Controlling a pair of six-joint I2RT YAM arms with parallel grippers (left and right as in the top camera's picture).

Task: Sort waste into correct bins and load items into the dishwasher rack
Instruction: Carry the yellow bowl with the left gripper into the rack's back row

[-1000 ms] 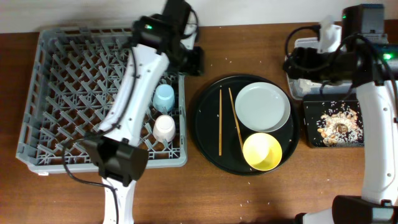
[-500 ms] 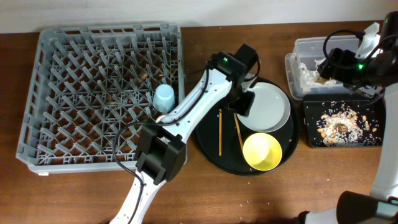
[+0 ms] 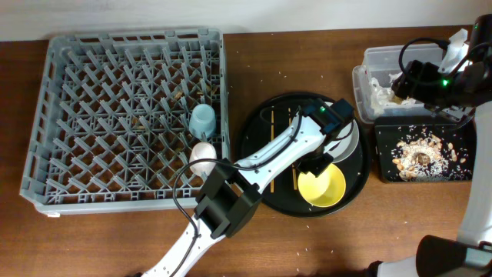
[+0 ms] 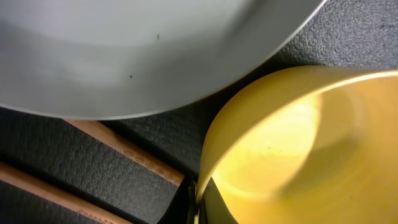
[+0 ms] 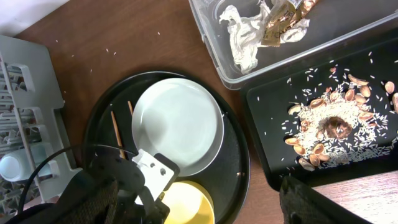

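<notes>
My left gripper is shut on the far left rim of the yellow bowl, one finger inside and one outside. The bowl sits on the round black tray beside the pale grey plate and two chopsticks. My right gripper hangs open and empty over the clear tub, which holds white tissue and a gold-brown wrapper. Rice and brown scraps lie in the shallow black tray.
The grey dishwasher rack fills the left of the table, with a blue cup and a pale pink cup upturned near its right side. Stray rice grains dot the wooden tabletop around the trays.
My left arm swung from the rack to the round tray, came down at the yellow bowl and closed on its rim. The right arm drew back to the right and now holds still.
</notes>
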